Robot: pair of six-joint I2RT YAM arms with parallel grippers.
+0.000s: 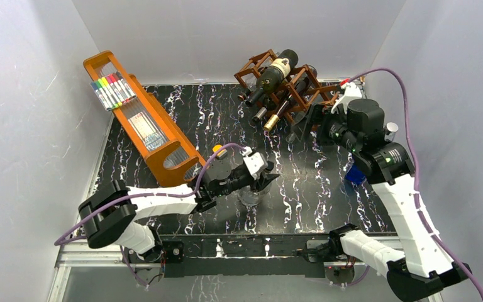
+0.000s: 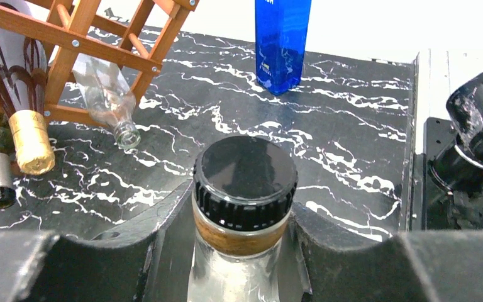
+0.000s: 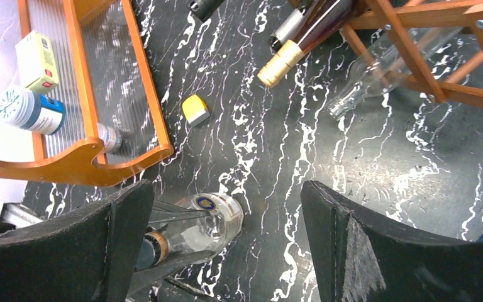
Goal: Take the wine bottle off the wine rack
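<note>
The reddish-brown wine rack (image 1: pixel 259 66) stands at the back of the table and holds several bottles: a dark one with a cream label (image 1: pixel 275 74) on top and a gold-foil one (image 1: pixel 275 117) lower down. My left gripper (image 1: pixel 261 176) is shut on the neck of a clear glass bottle with a black cap (image 2: pixel 245 182), which stands upright at the table's middle front, away from the rack. My right gripper (image 1: pixel 311 123) is open and empty just in front of the rack's right side. The right wrist view shows the clear bottle (image 3: pixel 217 223) below it.
An orange tray (image 1: pixel 157 135) with coloured markers (image 1: pixel 112 91) leans at the left. A blue bottle (image 2: pixel 282 41) stands at the right near my right arm. A small yellow block (image 3: pixel 195 109) lies on the table. A clear empty bottle (image 2: pixel 107 97) lies in the rack's lowest cell.
</note>
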